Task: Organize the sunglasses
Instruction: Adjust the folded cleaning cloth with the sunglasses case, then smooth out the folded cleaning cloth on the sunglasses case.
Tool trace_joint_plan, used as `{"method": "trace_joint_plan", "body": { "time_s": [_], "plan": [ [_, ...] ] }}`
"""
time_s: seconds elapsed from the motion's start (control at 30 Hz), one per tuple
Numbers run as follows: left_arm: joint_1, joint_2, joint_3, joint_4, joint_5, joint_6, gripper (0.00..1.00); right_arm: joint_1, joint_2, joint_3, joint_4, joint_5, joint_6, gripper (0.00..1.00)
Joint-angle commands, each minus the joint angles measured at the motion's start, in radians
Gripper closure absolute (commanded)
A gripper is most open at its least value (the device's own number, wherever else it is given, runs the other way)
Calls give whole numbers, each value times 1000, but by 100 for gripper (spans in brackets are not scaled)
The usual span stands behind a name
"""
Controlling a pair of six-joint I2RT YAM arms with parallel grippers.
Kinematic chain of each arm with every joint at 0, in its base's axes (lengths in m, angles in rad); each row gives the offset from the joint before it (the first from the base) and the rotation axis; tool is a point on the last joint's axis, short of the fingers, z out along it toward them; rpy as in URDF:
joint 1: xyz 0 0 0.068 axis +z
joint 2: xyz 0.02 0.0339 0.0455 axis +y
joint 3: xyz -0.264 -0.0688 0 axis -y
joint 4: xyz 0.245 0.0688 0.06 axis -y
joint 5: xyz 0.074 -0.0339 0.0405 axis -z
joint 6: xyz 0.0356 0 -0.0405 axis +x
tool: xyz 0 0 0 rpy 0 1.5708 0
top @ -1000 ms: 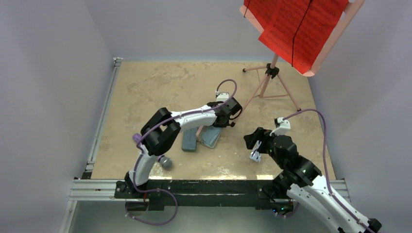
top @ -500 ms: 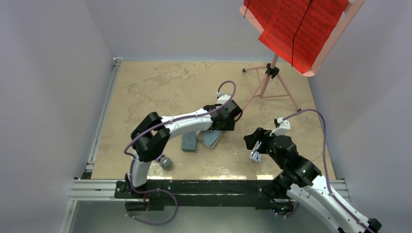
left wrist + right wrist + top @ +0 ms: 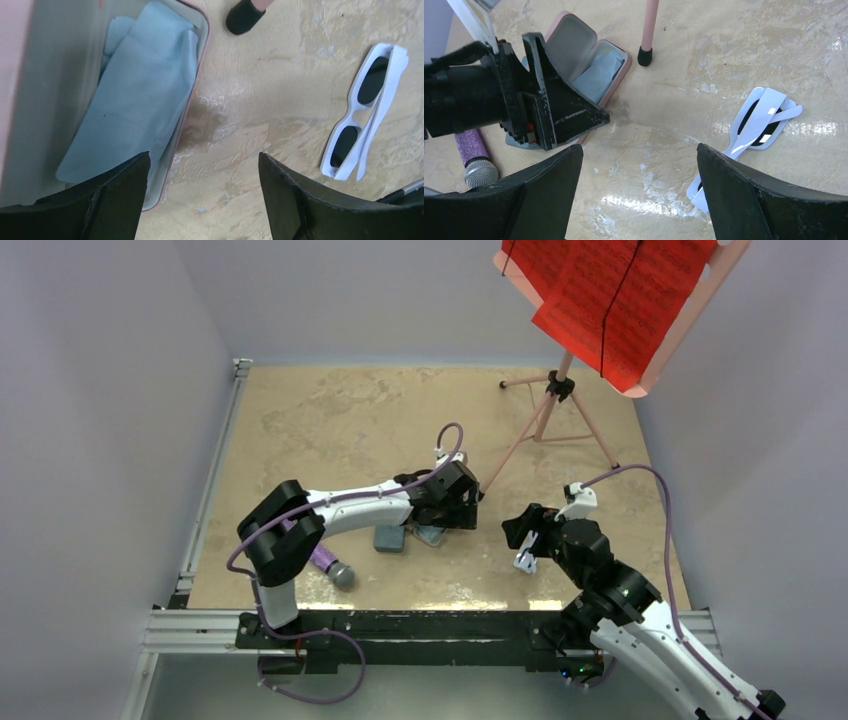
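1. An open pink case (image 3: pixel 574 42) lies on the table (image 3: pixel 330 420) in front of the left arm, and everything below is placed from it. A light blue cloth (image 3: pixel 135 100) lies loosely folded inside, filling most of the tray.
2. The white sunglasses (image 3: pixel 356 114) lie flat on the table, well apart from the pink case on its right-arm side. They are folded, with the arms crossed behind the dark lenses. Nothing is touching them.
3. The left gripper (image 3: pixel 202 200) hangs over the pink case's near right corner. Its jaws stand wide apart with nothing between them. One finger is above the case's rim and cloth, the other above the bare table just beside the case. I cannot tell whether a fingertip touches the surface.
4. The right gripper (image 3: pixel 639 200) is on the sunglasses' side of the pink case, with its jaws also spread wide and holding nothing. Its wrist view shows the sunglasses just beside its right-hand finger and not between the fingers. The open table towards the case fills the gap.
5. A grey-blue case (image 3: pixel 389 538) sits just beside the pink case on its left-arm side, partly hidden by the left arm.
6. A purple microphone (image 3: pixel 474 160) with a grey mesh head lies beyond that, nearer the arm bases than the pink case.
7. The black foot (image 3: pixel 244 17) of a music stand (image 3: pixel 560 390) rests on the table just past the pink case's far corner. The stand carries red sheets (image 3: pixel 610 300) high above the far right of the table.
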Motion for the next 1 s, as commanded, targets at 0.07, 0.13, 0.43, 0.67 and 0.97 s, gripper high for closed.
{"method": "trace_joint_plan", "body": {
  "time_s": [0.07, 0.13, 0.43, 0.67, 0.97],
  "plan": [
    [-12, 10, -23, 95, 85, -8, 24, -1, 5, -4, 22, 22, 4, 11],
    [-23, 23, -5, 57, 56, -12, 28, -1, 6, -4, 22, 22, 4, 11],
    [-52, -28, -29, 35, -15, -6, 30, -1, 7, -5, 27, 14, 2, 11],
    [-54, -105, -66, 32, -72, 12, 30, -1, 10, -7, 30, 7, 0, 11],
    [-52, 20, 8, -110, -228, -9, 33, -1, 5, -5, 21, 9, 3, 12]
  ]
}}
